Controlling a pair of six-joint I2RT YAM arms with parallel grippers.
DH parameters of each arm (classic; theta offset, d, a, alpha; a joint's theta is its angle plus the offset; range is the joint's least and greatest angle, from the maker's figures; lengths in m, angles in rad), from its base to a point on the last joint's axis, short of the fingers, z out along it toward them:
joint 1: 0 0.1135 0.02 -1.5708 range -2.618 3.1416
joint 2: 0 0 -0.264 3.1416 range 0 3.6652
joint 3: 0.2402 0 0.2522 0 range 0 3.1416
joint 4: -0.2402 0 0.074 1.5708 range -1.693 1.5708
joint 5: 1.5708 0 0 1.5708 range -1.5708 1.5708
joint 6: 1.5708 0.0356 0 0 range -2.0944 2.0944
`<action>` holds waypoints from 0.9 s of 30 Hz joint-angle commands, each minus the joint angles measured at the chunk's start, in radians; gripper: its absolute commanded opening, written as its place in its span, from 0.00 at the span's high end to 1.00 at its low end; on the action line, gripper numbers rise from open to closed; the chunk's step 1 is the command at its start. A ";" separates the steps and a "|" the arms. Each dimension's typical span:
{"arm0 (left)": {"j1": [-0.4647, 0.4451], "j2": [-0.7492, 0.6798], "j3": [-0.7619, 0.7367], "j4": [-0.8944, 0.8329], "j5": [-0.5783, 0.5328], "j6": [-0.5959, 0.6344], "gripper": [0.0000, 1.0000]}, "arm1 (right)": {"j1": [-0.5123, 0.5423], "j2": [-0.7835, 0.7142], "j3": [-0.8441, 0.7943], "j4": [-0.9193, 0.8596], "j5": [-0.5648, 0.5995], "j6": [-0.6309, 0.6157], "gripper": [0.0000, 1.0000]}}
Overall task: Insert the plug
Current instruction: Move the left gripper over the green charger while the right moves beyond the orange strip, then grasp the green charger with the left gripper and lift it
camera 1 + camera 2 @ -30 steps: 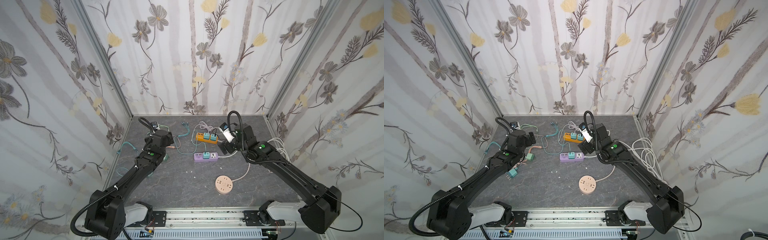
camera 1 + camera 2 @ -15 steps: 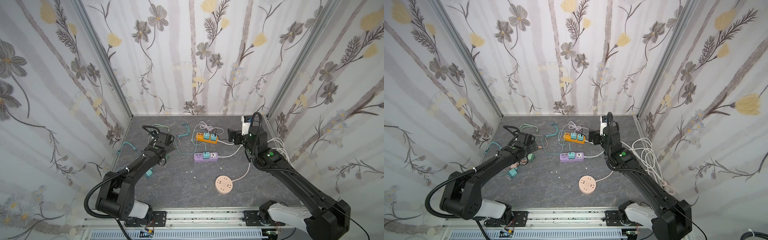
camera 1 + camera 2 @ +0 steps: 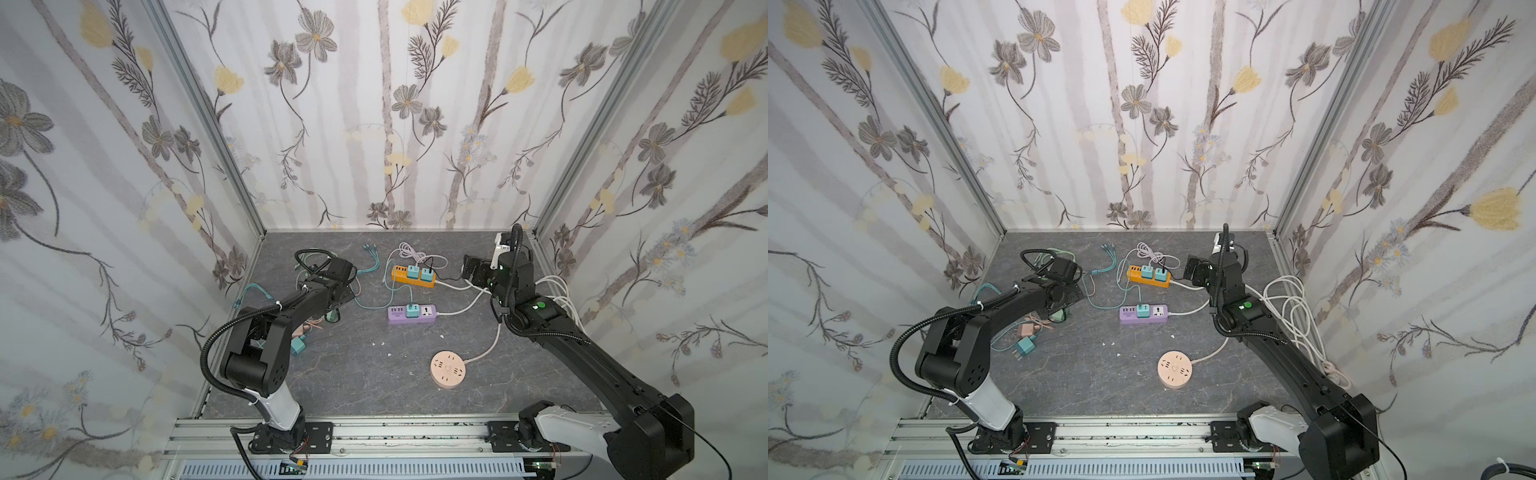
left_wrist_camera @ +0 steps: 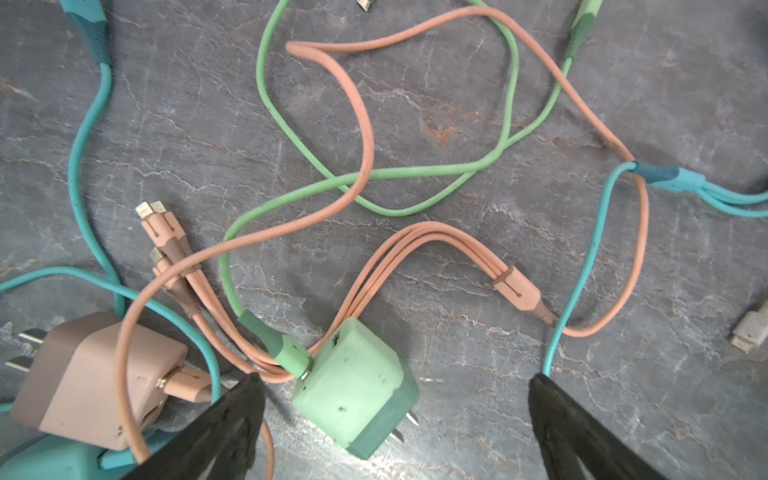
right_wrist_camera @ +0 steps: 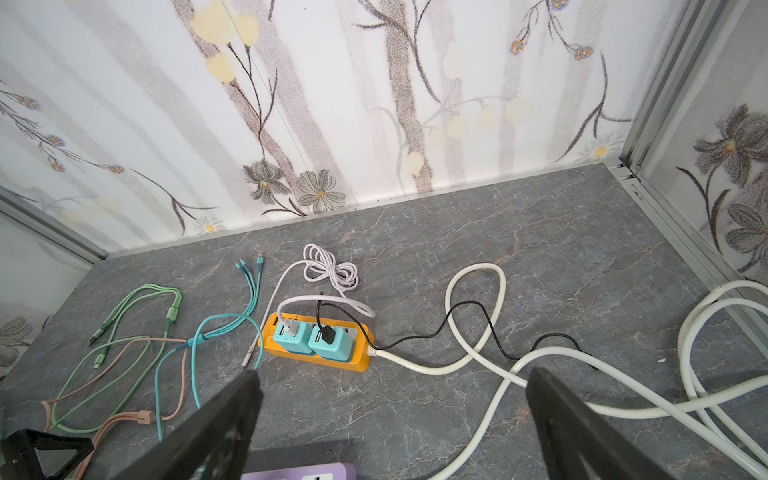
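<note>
From my console, the left hand (image 4: 395, 383) was spread wide and grasping nothing. Its two dark fingers (image 4: 232, 415) stood either side of the green plug (image 4: 353, 386), and I could see a gap between the plug and each of them. The green plug lay on its side on the grey tabletop (image 4: 498, 124), prongs pointing along the surface, with a green cable (image 4: 386, 174) pushed into it. In both top views it sat well to the left of the orange power strip (image 3: 413, 277), mostly hidden under the left arm. A beige plug (image 4: 95, 382) lay just beside the green one, farther still from the orange strip, with its peach cable (image 4: 361, 124) looped across the green cable.

The right hand (image 5: 392, 374) was released too, jaws wide and empty. In a top view it hung near the right end of the orange strip, where its white cord (image 5: 436, 365) leaves. Two teal chargers (image 5: 311, 338) were seated in the orange strip. The purple strip (image 3: 1144, 313) lay near the orange one, towards the front rail, holding one teal charger. The round pink socket (image 3: 1175, 368) sat farther towards the rail.
</note>
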 commanded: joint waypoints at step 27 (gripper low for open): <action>-0.046 0.132 -0.006 -0.039 -0.070 -0.479 0.29 | -0.001 0.070 0.066 -0.054 -0.052 -0.016 0.01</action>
